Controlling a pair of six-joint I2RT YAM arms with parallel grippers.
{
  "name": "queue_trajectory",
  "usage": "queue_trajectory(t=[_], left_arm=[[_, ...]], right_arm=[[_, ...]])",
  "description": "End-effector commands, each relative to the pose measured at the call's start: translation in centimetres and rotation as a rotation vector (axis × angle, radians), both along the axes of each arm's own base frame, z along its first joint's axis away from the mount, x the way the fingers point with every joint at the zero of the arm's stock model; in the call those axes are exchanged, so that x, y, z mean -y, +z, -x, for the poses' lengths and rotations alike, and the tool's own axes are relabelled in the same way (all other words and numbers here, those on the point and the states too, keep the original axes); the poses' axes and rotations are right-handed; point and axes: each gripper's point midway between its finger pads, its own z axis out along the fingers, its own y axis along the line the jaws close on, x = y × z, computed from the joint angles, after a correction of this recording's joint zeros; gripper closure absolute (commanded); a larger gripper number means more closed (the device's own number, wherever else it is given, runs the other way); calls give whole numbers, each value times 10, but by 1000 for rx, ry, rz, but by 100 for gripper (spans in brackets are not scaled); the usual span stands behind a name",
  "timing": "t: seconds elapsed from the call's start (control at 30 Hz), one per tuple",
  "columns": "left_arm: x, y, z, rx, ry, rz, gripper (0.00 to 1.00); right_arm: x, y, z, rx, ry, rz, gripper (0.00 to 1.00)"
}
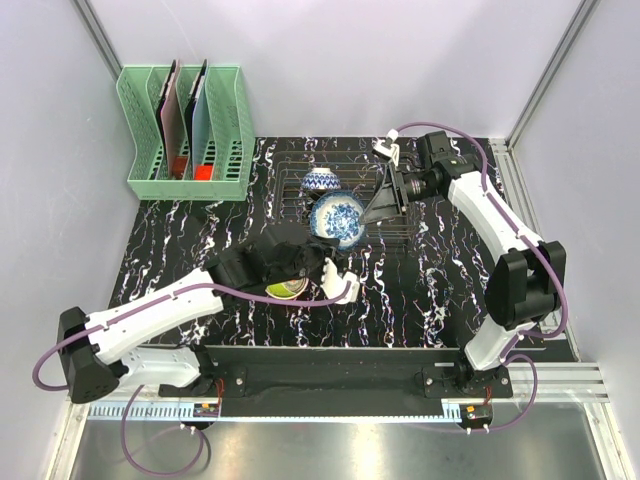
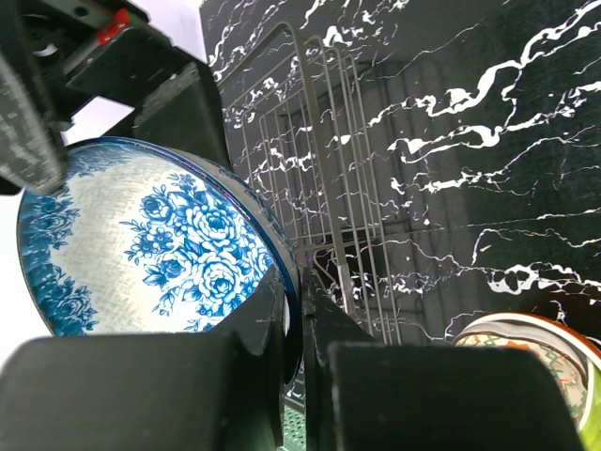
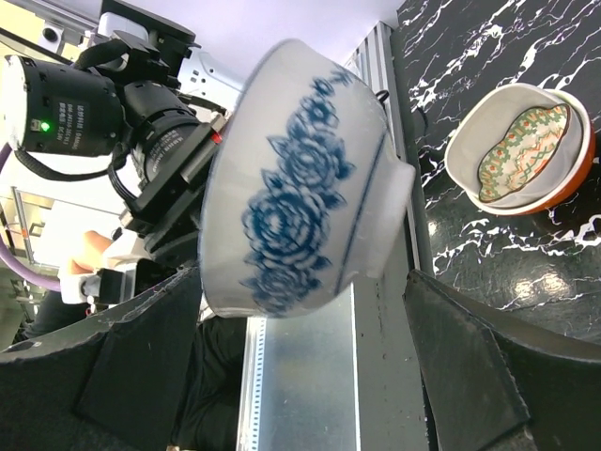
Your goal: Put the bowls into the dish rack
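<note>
One blue-patterned bowl (image 1: 321,181) racked at upper centre; left pincer (image 2: 299,310) clamps a second blue bowl (image 1: 337,218) over the dish rack (image 1: 360,180), right pincer (image 1: 378,210) wide, stacked bowls (image 1: 290,288) at lower centre of worktop (image 1: 430,280) remain.

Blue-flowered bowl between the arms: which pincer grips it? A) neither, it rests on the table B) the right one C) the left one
C: the left pincer is clamped on the rim of the blue-flowered bowl, while the right pincer is open.
</note>
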Motion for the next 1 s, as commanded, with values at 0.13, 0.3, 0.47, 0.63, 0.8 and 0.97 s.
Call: queue_trajectory(t=[0.13,0.3,0.47,0.63,0.8,0.97], left_arm=[[16,46,-5,67,-21,136,100],[14,41,-5,77,-18,129,100],[15,39,-5,74,-21,134,100],[18,41,-4,75,-23,139,100],[19,43,-6,86,-20,136,100],[21,42,-7,90,-21,134,100]], right_arm=[[2,48,8,55,53,-106,3],[2,53,8,48,63,-119,5],[0,50,2,47,66,-121,5],[-2,43,-7,26,70,-123,5],[-5,42,-5,11,86,-128,6],[-4,47,2,17,99,-142,10]])
